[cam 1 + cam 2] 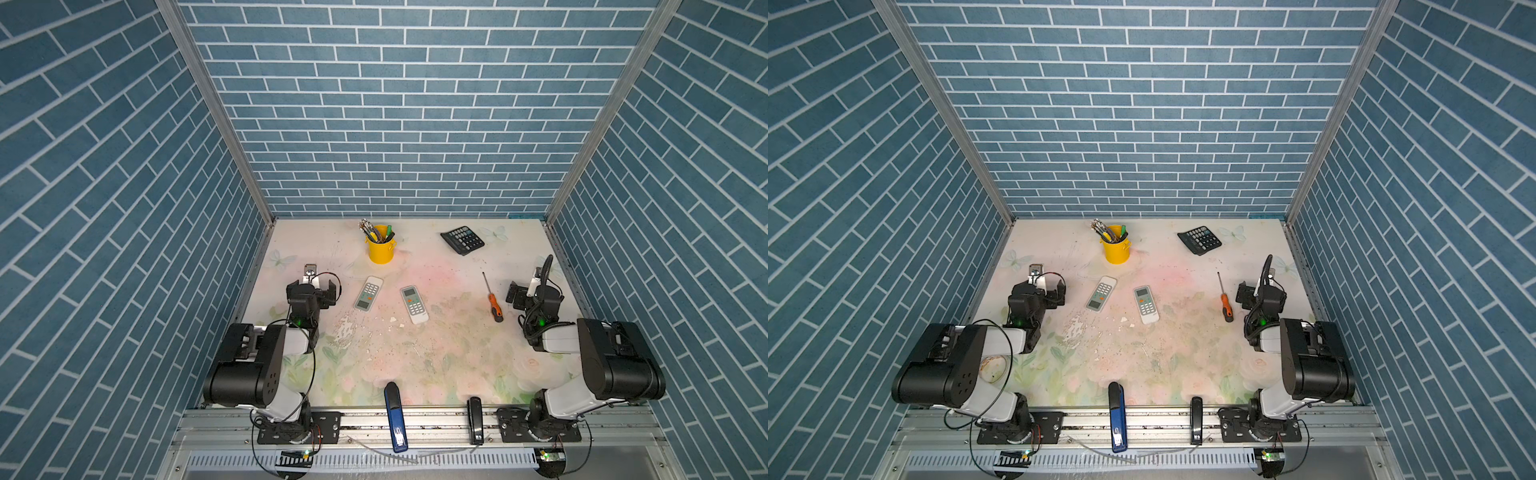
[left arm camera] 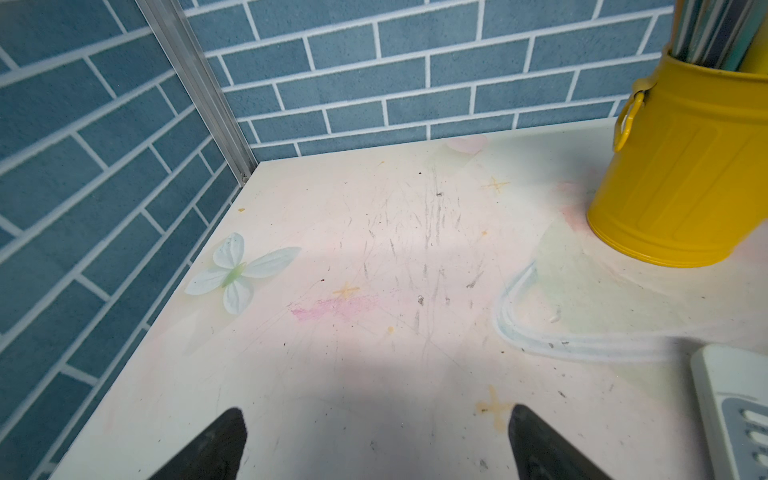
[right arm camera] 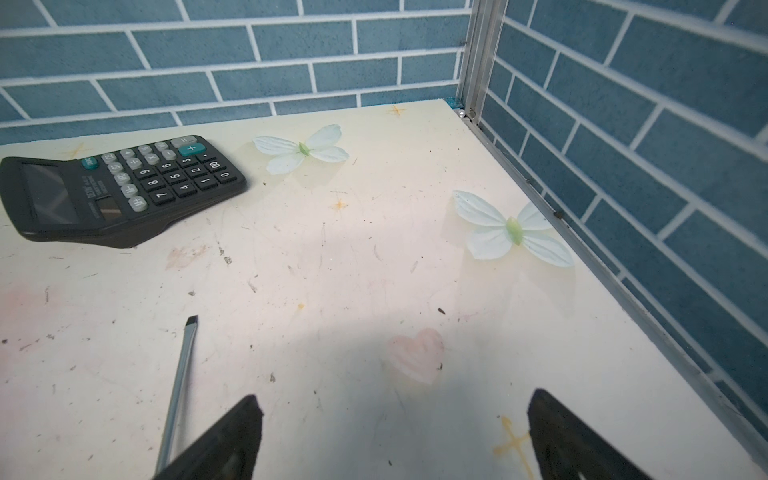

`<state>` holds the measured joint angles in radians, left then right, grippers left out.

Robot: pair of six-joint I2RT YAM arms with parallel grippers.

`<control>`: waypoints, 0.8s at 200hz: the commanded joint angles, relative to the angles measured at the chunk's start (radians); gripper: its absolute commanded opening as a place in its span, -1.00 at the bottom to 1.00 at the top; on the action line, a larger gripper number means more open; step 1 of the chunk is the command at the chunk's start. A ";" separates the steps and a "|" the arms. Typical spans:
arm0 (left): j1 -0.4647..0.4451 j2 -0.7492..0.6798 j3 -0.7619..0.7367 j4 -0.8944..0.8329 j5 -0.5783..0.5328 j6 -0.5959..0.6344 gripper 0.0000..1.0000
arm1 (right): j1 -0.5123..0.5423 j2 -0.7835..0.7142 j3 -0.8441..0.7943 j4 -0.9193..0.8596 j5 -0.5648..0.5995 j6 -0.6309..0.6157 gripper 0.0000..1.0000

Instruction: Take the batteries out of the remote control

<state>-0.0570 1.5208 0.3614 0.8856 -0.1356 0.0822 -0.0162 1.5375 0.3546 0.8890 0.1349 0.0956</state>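
Top view: screwdriver [image 1: 493, 300] near 2 remotes [image 1: 368, 294] [image 1: 414, 304]

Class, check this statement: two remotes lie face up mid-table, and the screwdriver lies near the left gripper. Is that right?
Wrong side: the screwdriver lies near the right gripper instead, as both top views show. The two remotes do lie face up mid-table.

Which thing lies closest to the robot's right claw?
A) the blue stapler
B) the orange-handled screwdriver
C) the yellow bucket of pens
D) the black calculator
B: the orange-handled screwdriver lies on the table just beside the right gripper, and its tip shows in the right wrist view.
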 commanded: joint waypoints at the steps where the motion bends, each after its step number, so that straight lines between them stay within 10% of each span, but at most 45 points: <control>1: 0.002 0.012 0.014 0.006 -0.007 -0.005 0.99 | -0.004 0.004 0.027 -0.001 -0.006 -0.038 0.98; 137: 0.002 -0.007 0.014 -0.005 -0.013 -0.007 0.99 | -0.004 -0.003 0.023 0.004 -0.009 -0.038 0.98; 160: 0.002 -0.127 0.060 -0.189 -0.035 -0.017 0.99 | -0.005 -0.156 0.078 -0.234 -0.005 -0.033 0.98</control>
<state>-0.0570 1.4990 0.3637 0.8497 -0.1402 0.0803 -0.0181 1.5166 0.3546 0.8536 0.1287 0.0956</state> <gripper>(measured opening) 0.996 0.992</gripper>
